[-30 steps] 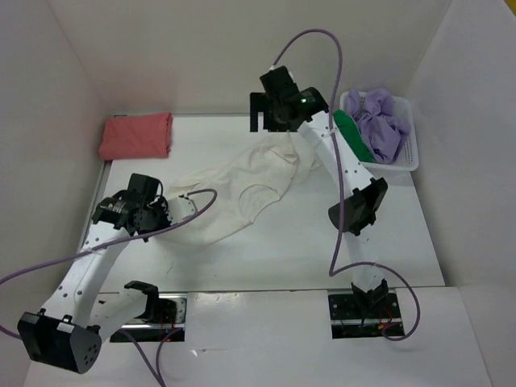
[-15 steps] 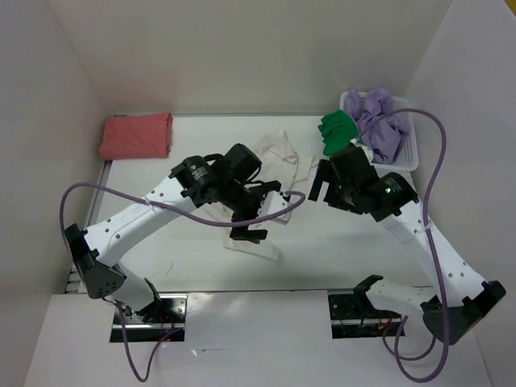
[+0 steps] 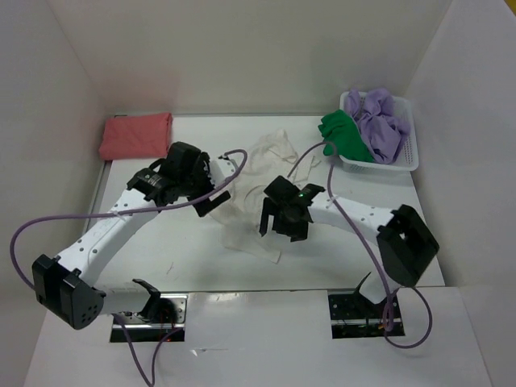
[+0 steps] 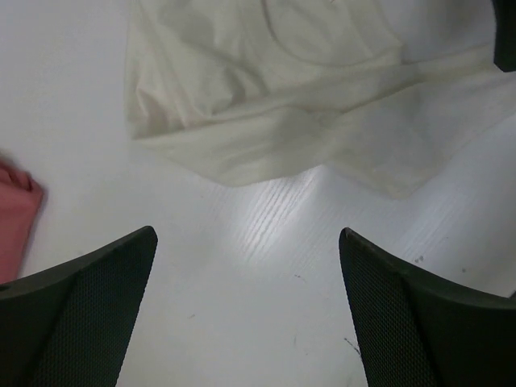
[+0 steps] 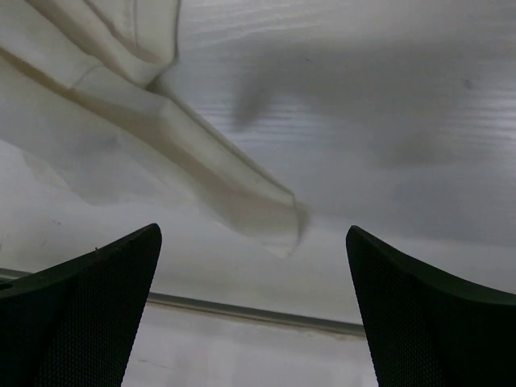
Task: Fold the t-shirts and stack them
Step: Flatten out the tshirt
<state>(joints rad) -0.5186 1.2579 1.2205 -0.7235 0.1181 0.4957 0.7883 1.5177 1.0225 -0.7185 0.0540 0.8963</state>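
Note:
The cream-white t-shirt (image 3: pixel 260 173) lies crumpled in the middle of the table, also in the left wrist view (image 4: pixel 282 97) and the right wrist view (image 5: pixel 121 129). My left gripper (image 3: pixel 214 197) is open just left of it, with bare table between its fingers (image 4: pixel 246 238). My right gripper (image 3: pixel 280 229) is open over the shirt's near right edge, holding nothing (image 5: pixel 254 234). The salmon-red t-shirt (image 3: pixel 135 135) lies folded at the far left. The green t-shirt (image 3: pixel 343 133) hangs over the basket's rim, and the lavender t-shirt (image 3: pixel 379 121) sits inside.
The white mesh basket (image 3: pixel 411 153) stands at the far right corner. White walls close in the table on the left, back and right. The table's near edge (image 5: pixel 242 310) runs just below my right gripper. A corner of the salmon-red shirt (image 4: pixel 16 218) shows left of my left gripper.
My left gripper has opened and let go of the cream-white shirt, then drawn back to its left. My right arm has swung from near the basket to the shirt's near edge.

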